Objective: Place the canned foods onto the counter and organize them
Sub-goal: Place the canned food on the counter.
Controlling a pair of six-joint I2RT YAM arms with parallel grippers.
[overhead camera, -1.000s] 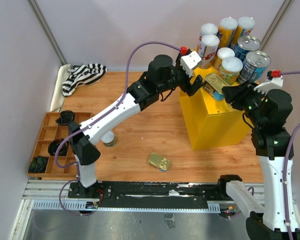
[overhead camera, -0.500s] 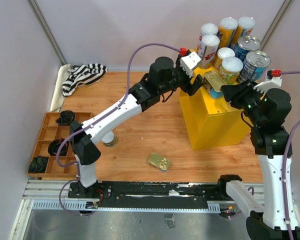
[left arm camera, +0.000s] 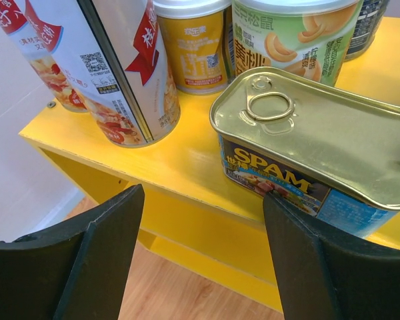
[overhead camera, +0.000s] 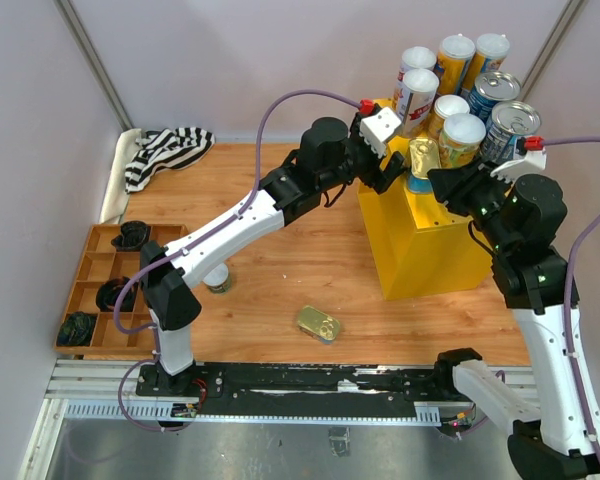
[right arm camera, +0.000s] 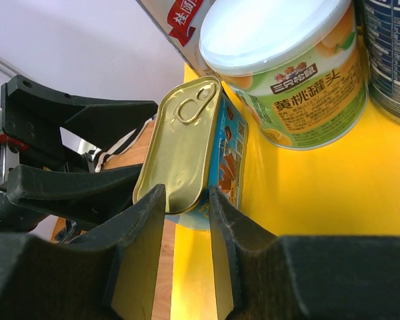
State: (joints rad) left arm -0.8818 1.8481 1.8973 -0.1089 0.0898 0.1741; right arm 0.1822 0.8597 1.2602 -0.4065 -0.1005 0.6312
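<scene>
A blue SPAM tin with a gold lid (overhead camera: 423,160) (right arm camera: 184,141) sits upright at the front left of the yellow counter (overhead camera: 425,245). My right gripper (overhead camera: 437,180) (right arm camera: 187,195) is slightly open at the tin's near end. My left gripper (overhead camera: 392,166) (left arm camera: 203,220) hangs open just left of the counter's edge, its right finger (left arm camera: 320,260) close under the tin (left arm camera: 320,143). Behind the tin stand red-white tubes (overhead camera: 416,95), orange tubes (overhead camera: 456,60), a white-lidded peach can (overhead camera: 462,136) and blue silver-topped cans (overhead camera: 510,128).
A flat gold tin (overhead camera: 319,323) lies on the wooden tabletop in front of the counter, and a small white-topped can (overhead camera: 216,278) stands by the left arm. A brown compartment tray (overhead camera: 95,262) with dark lumps sits at the left. A striped cloth (overhead camera: 166,150) lies at the back left.
The SPAM tin has been turned from lying slanted to lying straight. My right gripper narrowed slightly and shifted left. The left gripper narrowed slightly and stayed in place.
</scene>
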